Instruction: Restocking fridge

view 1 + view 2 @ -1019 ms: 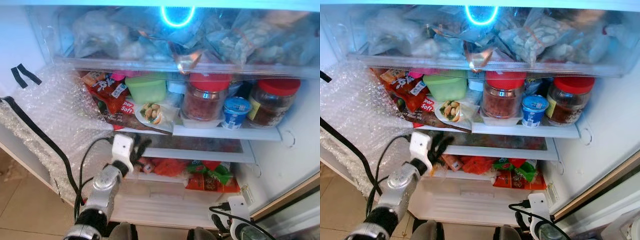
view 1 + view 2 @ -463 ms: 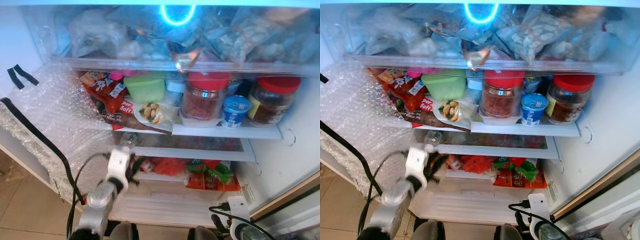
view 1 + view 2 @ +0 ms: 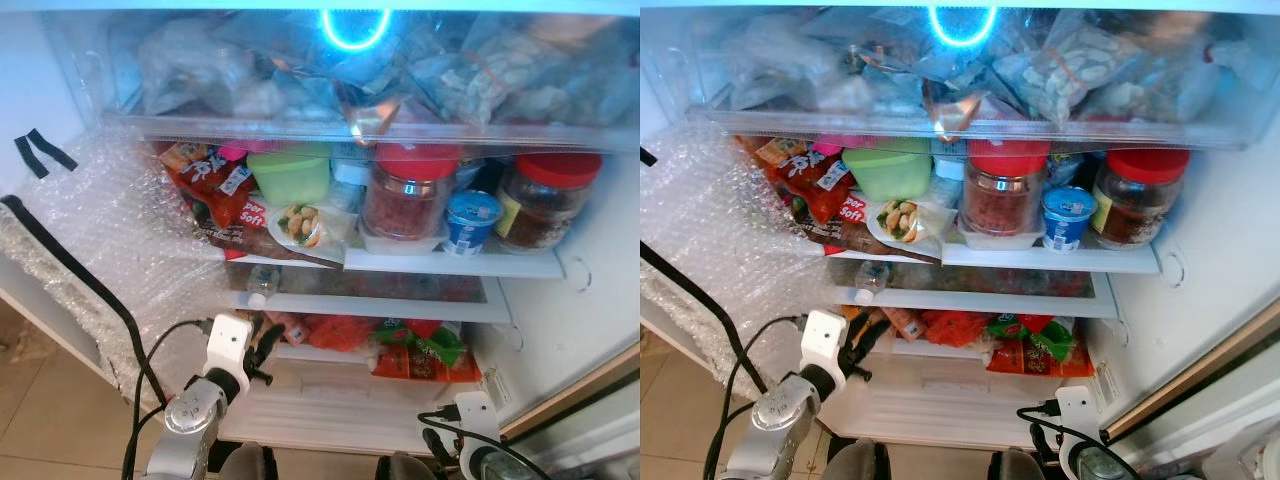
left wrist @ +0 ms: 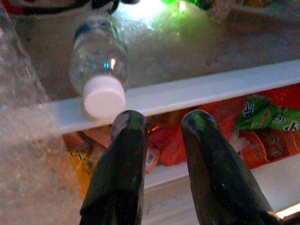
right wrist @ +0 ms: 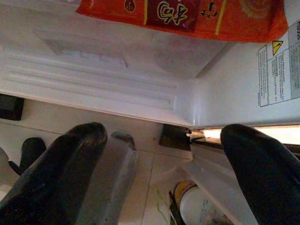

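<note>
A small clear water bottle [image 3: 258,288] with a white cap [image 4: 104,96] lies on its side on the fridge's middle glass shelf [image 3: 400,305], cap at the shelf's front left edge. My left gripper [image 3: 263,353] hangs just below and in front of that cap, open and holding nothing; its black fingers [image 4: 123,154] frame the shelf rim in the left wrist view. My right gripper [image 5: 164,136] hangs low by the fridge's bottom right corner, open, with nothing between its fingers.
On the shelf above stand two red-lidded jars [image 3: 410,195], a green tub [image 3: 290,178], a yoghurt cup [image 3: 470,222] and snack packs [image 3: 215,185]. Red and green packets [image 3: 420,350] lie below. Bubble wrap [image 3: 110,240] covers the left side. A clear drawer [image 3: 350,70] holds several bags.
My left gripper has drawn back and down from the middle shelf. The water bottle now lies on that shelf, free of the fingers. The right arm has not moved.
</note>
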### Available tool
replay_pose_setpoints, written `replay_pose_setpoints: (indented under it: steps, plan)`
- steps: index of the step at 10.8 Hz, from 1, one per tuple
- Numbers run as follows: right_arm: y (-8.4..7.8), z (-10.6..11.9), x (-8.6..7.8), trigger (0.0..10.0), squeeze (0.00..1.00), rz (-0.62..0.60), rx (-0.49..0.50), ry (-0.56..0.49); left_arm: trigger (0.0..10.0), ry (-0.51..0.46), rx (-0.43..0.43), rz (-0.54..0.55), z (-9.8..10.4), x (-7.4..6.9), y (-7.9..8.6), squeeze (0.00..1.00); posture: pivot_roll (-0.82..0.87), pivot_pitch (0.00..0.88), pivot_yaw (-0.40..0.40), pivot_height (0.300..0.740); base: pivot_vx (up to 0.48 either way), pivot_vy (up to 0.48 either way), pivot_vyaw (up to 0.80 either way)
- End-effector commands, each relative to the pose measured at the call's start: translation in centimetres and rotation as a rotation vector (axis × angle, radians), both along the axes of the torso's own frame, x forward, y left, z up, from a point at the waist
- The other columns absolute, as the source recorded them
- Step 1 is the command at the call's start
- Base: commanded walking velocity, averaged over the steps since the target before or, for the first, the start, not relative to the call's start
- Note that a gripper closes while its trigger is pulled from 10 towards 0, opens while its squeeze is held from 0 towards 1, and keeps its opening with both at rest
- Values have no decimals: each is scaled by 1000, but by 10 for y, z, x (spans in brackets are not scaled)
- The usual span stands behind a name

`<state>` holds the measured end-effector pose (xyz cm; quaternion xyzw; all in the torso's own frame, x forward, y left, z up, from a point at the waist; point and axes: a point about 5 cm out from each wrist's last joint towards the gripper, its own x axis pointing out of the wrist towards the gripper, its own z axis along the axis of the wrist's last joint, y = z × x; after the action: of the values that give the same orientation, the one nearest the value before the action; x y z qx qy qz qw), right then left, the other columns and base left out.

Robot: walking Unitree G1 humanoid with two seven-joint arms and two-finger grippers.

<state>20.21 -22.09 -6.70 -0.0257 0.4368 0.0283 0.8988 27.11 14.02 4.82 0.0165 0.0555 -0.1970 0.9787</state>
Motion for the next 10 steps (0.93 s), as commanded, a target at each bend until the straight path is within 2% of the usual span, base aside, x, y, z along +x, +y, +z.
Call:
replay_pose_setpoints:
  steps: [1,6,10]
  plan:
    - [-1,-1,-2,10000,0,-7,2,8,10000,-2,7,-2,0,0,0,0,-6,49,0,655,0,0,0]
    - [-1,-1,-3,10000,0,-8,4,10,10000,-15,35,63,7,11,4,0,-12,55,3,655,0,0,0]
    - [-1,-2,-3,10000,0,-7,4,12,10000,7,55,92,2,10,8,0,-9,59,3,655,0,0,0]
